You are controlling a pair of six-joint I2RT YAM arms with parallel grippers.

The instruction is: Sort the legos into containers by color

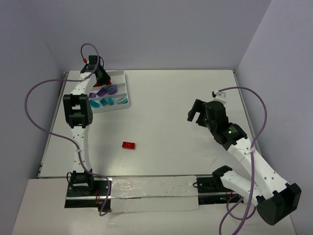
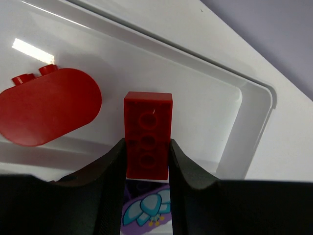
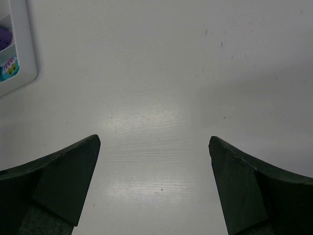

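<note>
My left gripper (image 1: 104, 78) is shut on a small red brick (image 2: 147, 134) and holds it just above the far compartment of the white ribbed tray (image 1: 122, 81). A rounded red piece (image 2: 49, 112) lies in that compartment, left of the held brick. Purple legos (image 1: 101, 91) and teal legos (image 1: 103, 102) lie in the nearer compartments; a teal-and-purple piece (image 2: 146, 210) shows under my fingers. Another red brick (image 1: 129, 145) lies loose on the table. My right gripper (image 1: 194, 111) is open and empty over bare table (image 3: 154, 142), far right of the tray.
The tray's rim (image 2: 254, 122) runs close to the right of the held brick. A corner of the tray (image 3: 22, 54) shows at the top left of the right wrist view. A long clear strip with black clamps (image 1: 151, 193) lies along the near edge.
</note>
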